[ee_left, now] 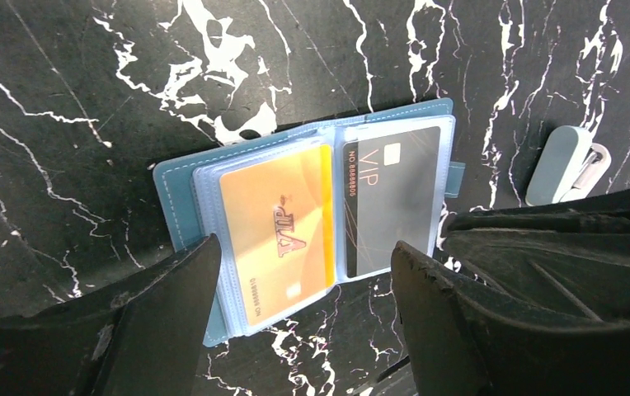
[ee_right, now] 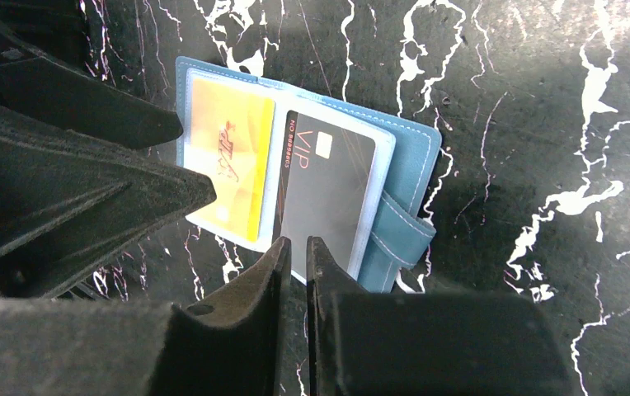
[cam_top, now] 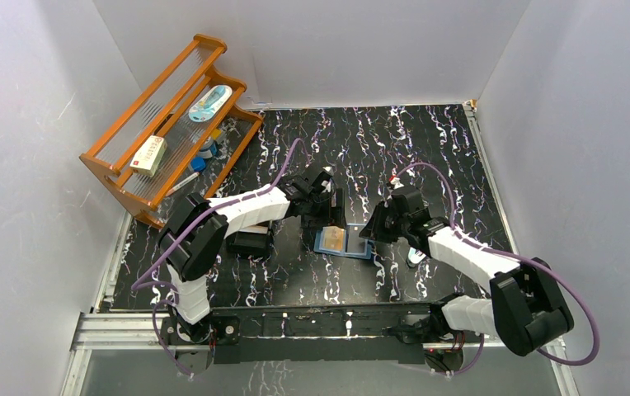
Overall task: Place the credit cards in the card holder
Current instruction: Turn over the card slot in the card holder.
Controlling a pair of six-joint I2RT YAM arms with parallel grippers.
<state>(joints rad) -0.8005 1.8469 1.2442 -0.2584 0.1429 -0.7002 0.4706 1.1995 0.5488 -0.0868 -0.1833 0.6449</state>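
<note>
Open card holder point(cam_top: 343, 242) lies mid-table, long axis left-right, orange card point(ee_left: 275, 231) and dark card point(ee_left: 396, 198) pocketed. My left gripper point(ee_left: 305, 249) hovers over it, wide open, empty. My right gripper point(ee_right: 298, 247), nearly closed, meets the dark card's edge; grip unclear.

The wallet point(ee_left: 176, 198) is teal with pale blue pockets, holding an orange card point(ee_left: 275, 231) and a dark grey card point(ee_left: 398, 198); the surface point(ee_left: 64, 99) is black, veined white.

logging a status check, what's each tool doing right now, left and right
Left tool: open, fingers spread wide over the card holder, holding nothing.
Right tool: shut, tips at the card holder's edge; whether it pinches anything cannot be told.
</note>
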